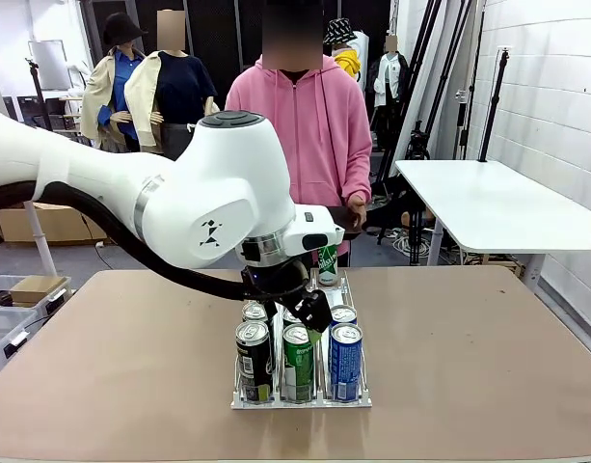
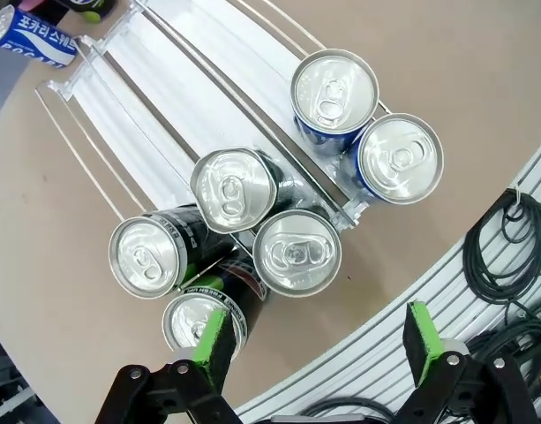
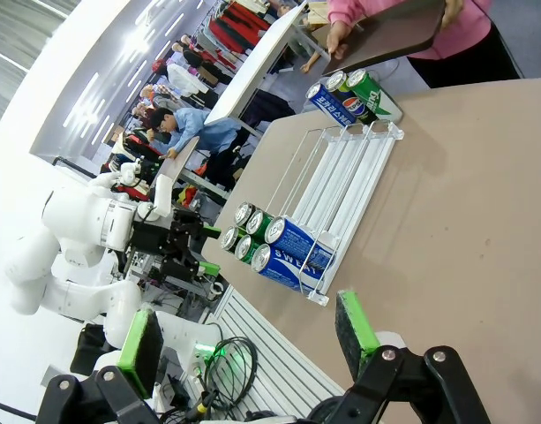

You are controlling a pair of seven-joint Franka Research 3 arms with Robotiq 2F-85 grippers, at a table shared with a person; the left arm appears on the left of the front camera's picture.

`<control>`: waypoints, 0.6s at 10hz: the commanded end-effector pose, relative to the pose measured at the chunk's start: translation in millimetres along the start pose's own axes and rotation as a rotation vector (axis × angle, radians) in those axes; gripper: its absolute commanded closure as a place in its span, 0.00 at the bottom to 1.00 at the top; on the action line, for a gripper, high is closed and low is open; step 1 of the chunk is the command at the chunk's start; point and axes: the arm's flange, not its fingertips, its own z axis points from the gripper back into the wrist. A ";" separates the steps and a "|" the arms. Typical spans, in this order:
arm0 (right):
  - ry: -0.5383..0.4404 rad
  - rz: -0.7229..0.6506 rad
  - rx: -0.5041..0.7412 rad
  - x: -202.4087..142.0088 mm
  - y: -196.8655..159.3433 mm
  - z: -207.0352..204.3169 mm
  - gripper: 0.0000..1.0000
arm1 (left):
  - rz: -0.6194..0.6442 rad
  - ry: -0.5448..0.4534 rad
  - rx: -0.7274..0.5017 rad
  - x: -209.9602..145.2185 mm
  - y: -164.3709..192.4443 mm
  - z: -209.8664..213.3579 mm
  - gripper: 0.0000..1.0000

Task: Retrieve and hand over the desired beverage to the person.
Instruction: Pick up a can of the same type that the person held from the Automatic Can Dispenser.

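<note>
**Beverage rack on table; left claw released above the cans, right claw released and apart**

The person in a pink hooded sweatshirt is standing at the far side of the table, facing the robot. Both of the person's hands are gripping a dark brown tray at the table's far edge.

A white wire rack is sitting at the middle of the table, with three lanes running toward the person. Six cans are crowding its robot-side end, two to a lane:
- black cans in the left lane
- green cans in the middle lane
- blue cans in the right lane

Their silver tops with pull tabs are facing upward. More cans are sitting at the rack's far end, just in front of the tray.

The left arm is reaching in from the left across the middle, with its wrist turned downward over the near cans. The left gripper is hanging above them with its jaws spread wide, gripping nothing. One green pad is sitting over the nearest black can top.

The right gripper is hovering well apart from the rack, also released, with nothing between its pads.
</note>
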 end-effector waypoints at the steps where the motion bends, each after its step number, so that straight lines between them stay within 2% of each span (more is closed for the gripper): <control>1: -0.002 0.011 0.011 -0.5 -0.2 0.4 0.00 | 0.027 0.019 0.030 14.5 -5.0 -8.5 0.00; 6: -0.002 0.011 0.011 -0.5 -0.2 0.4 0.00 | 0.041 0.054 0.059 21.0 -5.2 -28.3 0.00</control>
